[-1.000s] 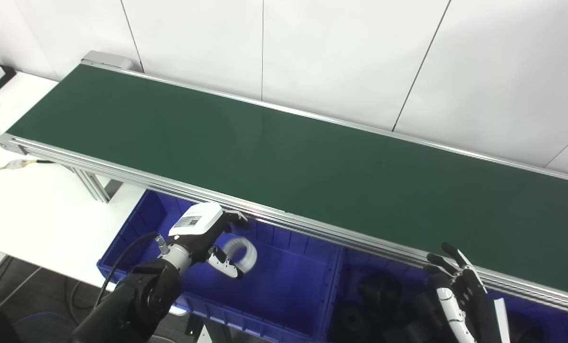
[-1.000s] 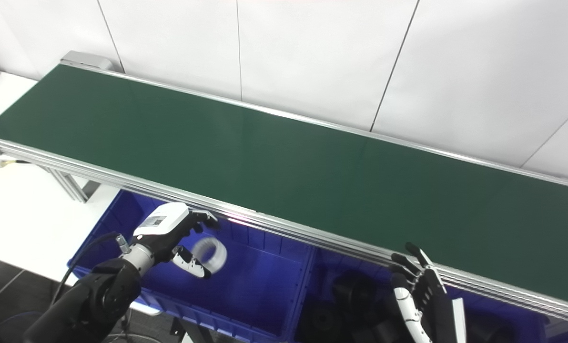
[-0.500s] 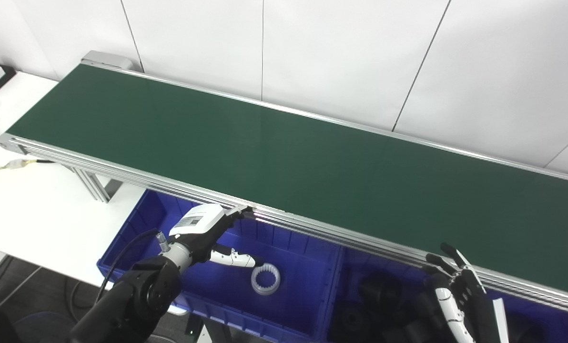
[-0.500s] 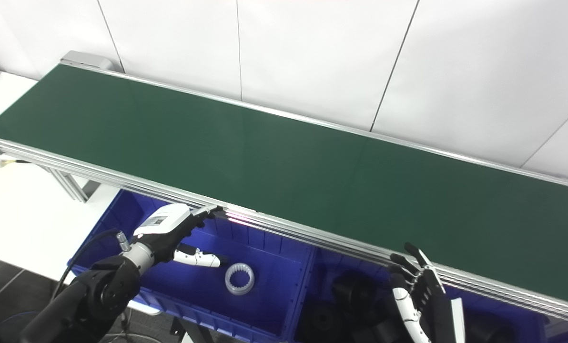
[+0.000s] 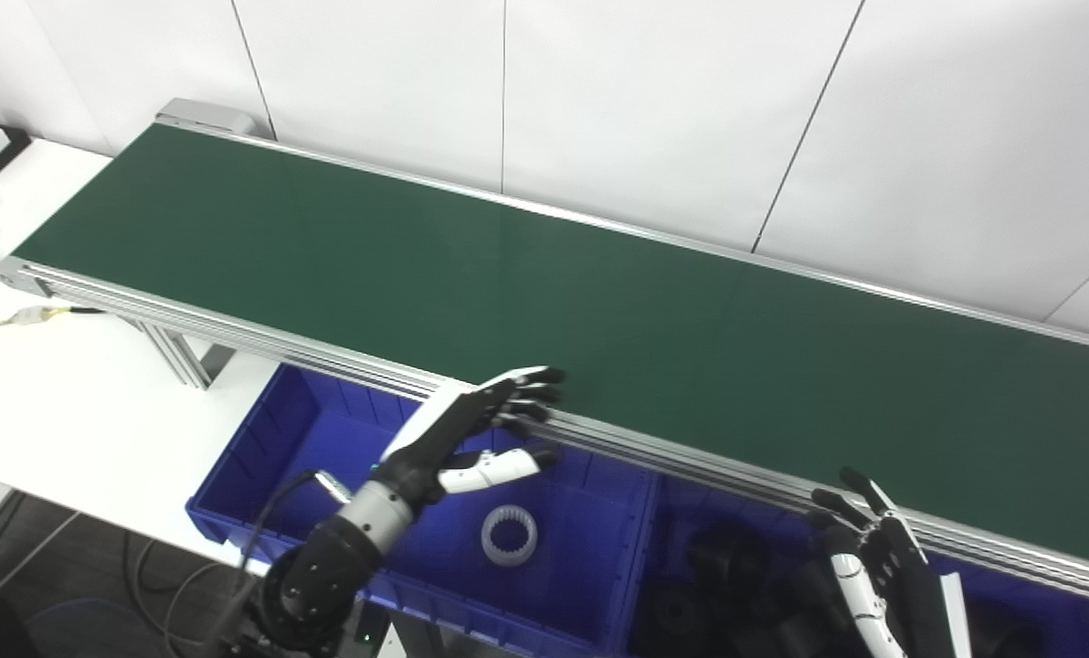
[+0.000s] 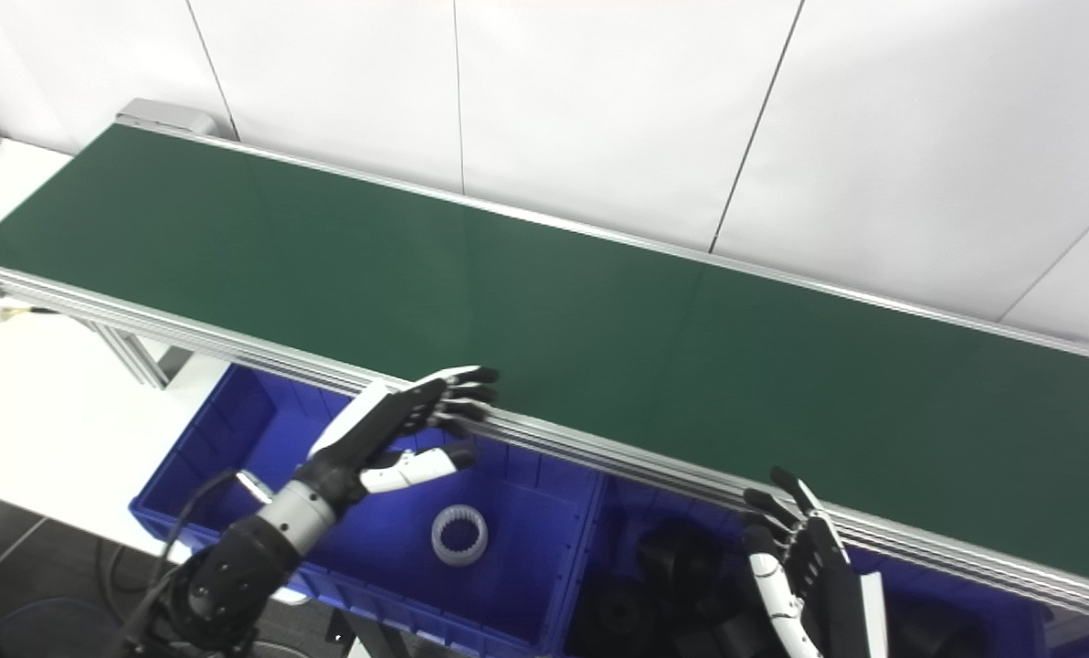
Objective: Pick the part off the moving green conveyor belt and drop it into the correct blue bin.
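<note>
One white ring (image 5: 509,535) in left blue bin (image 5: 590,512); two empty hands, left hand (image 5: 471,429) and right hand (image 5: 882,576), fingers spread

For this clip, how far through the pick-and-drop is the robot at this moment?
The drop looks done: the white toothed ring lies on the floor of the left blue bin. The left robot hand is open and empty, raised at the green conveyor belt edge. The right robot hand waits open. No part shows on the belt, so nothing is left to pick.
</note>
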Motion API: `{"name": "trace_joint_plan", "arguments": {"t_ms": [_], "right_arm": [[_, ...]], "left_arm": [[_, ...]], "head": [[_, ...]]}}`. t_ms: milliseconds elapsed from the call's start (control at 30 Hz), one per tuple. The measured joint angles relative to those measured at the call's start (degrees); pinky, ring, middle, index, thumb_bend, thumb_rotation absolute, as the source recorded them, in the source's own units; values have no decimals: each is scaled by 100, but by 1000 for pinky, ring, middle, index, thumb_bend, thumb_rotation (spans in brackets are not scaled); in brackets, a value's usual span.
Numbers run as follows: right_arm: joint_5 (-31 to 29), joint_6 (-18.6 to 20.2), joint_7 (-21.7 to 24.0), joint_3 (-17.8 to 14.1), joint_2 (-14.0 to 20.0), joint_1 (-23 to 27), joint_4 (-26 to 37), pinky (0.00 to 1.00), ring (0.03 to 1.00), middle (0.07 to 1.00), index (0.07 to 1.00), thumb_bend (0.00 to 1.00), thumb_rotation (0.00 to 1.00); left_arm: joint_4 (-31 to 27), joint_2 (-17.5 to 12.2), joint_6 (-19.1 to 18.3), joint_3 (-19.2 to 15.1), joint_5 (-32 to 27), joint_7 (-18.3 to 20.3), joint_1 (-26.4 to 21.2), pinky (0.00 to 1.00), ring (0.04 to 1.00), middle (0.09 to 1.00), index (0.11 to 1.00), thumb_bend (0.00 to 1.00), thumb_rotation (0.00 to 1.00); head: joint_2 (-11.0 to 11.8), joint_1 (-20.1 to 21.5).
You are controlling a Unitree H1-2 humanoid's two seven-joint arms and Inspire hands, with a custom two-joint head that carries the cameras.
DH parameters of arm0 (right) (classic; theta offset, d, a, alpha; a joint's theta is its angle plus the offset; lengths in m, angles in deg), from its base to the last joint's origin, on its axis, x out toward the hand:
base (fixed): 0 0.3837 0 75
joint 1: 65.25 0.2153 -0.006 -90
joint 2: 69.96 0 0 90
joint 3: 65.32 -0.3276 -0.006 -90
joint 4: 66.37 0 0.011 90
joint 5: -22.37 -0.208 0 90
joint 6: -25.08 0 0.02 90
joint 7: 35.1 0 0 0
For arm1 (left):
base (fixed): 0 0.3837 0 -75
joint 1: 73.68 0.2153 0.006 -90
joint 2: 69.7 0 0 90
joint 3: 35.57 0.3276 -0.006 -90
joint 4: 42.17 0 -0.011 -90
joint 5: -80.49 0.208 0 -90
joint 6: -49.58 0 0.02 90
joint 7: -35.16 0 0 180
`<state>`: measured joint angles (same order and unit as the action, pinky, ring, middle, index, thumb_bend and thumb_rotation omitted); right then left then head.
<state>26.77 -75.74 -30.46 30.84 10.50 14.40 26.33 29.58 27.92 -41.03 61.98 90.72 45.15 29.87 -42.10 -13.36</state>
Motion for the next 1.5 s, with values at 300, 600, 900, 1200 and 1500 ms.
{"name": "trace_joint_plan", "arguments": {"t_ms": [300,600,900,1200,1500], "right_arm": [[151,0,-20,35,-17,-35,0,632,705,759,851,513,677],[174,-7,-24,95,-101,-73,-19,637,713,760,847,539,703],[305,-85,-130,215,-288,-107,-64,651,720,759,846,550,719],[442,-122,-158,338,-396,-134,-127,649,723,767,855,577,748],[456,-165,-259,382,-440,-212,-169,643,723,766,851,587,742]], "left_arm": [[543,113,42,249,-452,122,-60,702,782,845,893,1000,698],[1137,256,665,331,-430,42,-159,662,753,821,858,984,697],[1331,257,739,240,-644,23,-192,647,736,804,847,974,710],[1781,274,979,-49,-1085,13,-199,657,726,780,825,960,672],[1889,301,1155,-87,-1084,-8,-200,650,726,780,803,944,693]], "head": [[123,325],[202,756],[281,1424],[360,1600],[396,1872]]}}
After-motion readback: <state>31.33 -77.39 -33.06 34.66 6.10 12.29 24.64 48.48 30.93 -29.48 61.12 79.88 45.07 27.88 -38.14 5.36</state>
